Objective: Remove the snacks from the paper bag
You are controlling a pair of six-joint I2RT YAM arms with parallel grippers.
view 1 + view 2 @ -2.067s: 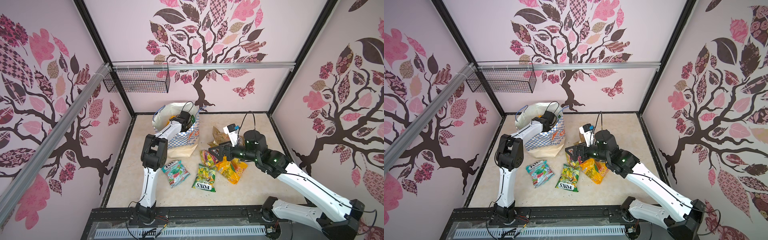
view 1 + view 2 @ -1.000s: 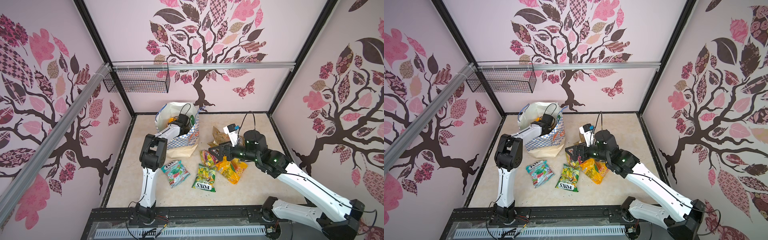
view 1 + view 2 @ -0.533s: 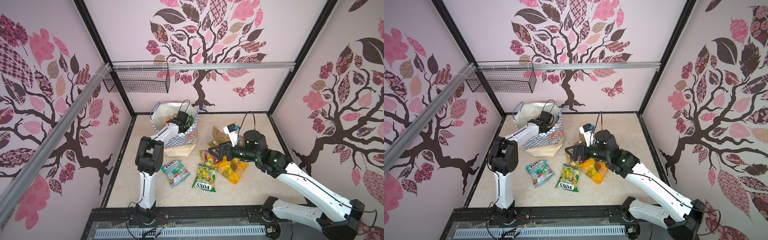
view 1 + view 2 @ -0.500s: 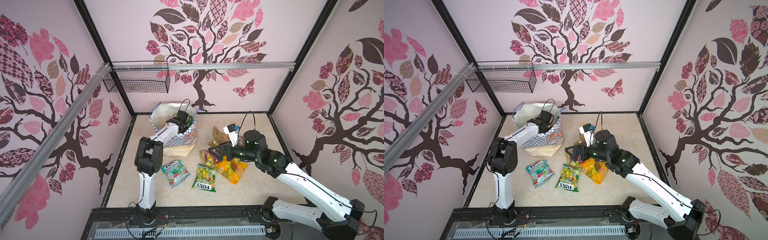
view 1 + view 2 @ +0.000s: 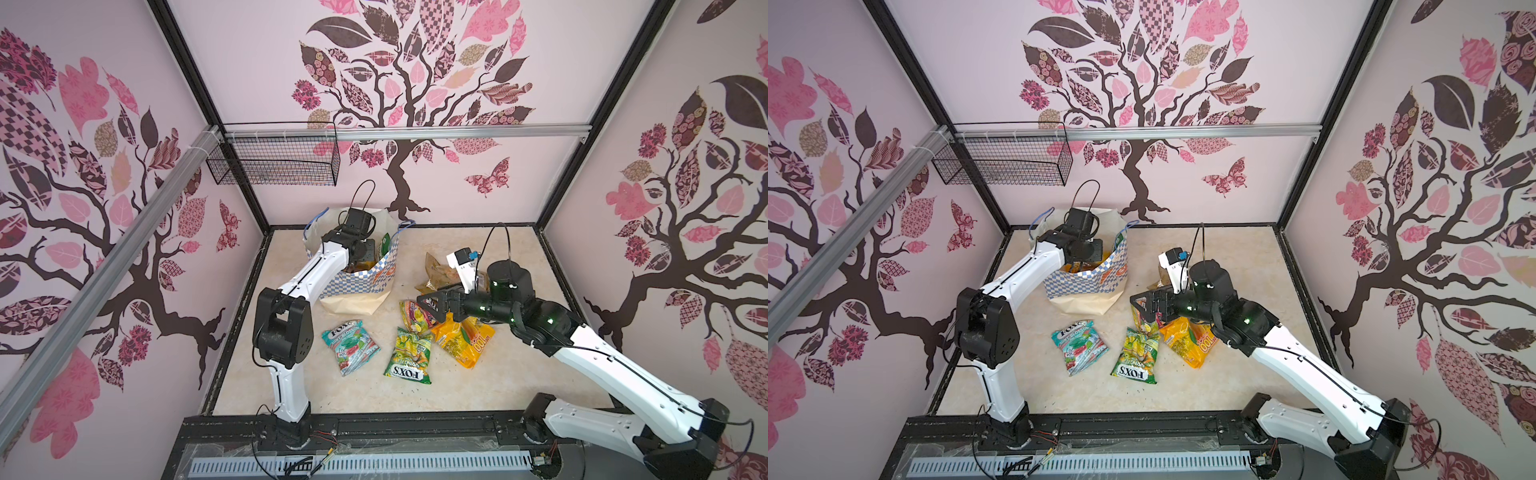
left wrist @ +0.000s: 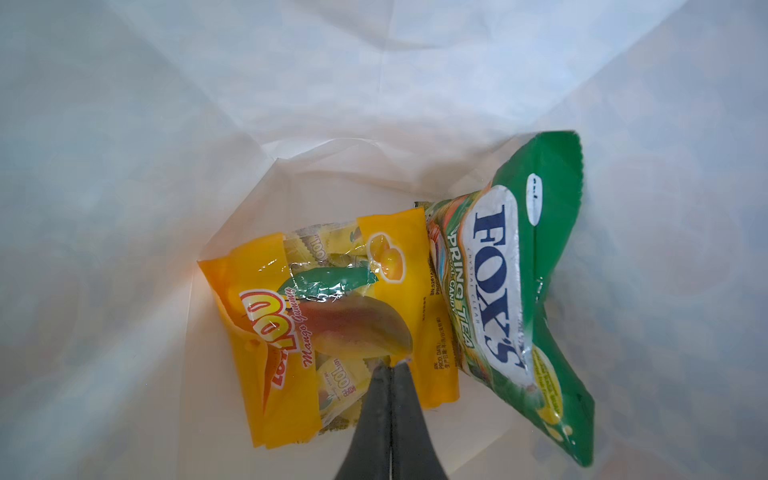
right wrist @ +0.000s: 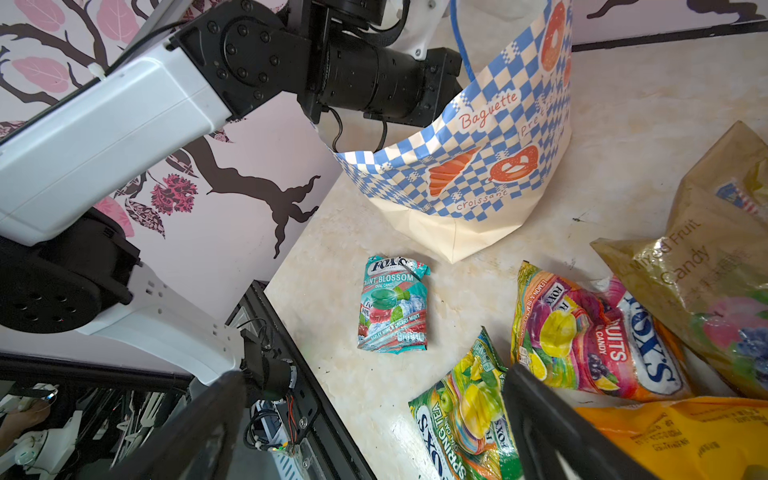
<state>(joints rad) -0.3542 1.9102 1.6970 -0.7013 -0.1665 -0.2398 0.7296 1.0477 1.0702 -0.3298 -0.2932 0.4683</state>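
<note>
The blue-and-white checked paper bag [image 5: 357, 286] [image 5: 1088, 286] [image 7: 478, 174] stands at the back left of the table. My left gripper [image 6: 390, 368] reaches down inside it, shut and empty above a yellow mango gummy packet [image 6: 316, 316]; a green FOX'S packet [image 6: 511, 291] leans beside that. Outside lie a teal FOX'S packet [image 5: 351, 347], a green one [image 5: 409, 355], a pink-yellow fruits one [image 7: 594, 336], a yellow-orange one [image 5: 463, 336] and a gold-brown one [image 7: 706, 257]. My right gripper [image 5: 428, 305] [image 7: 370, 415] hovers open over these, holding nothing.
A black wire basket [image 5: 274, 162] hangs on the back wall, above and left of the bag. Patterned walls close in the table on three sides. A black frame rail [image 5: 374, 424] runs along the front edge.
The left arm's elbow has swung to the left while its gripper stays in the bag, and the bag's mouth has shifted slightly. The right arm has not moved.
</note>
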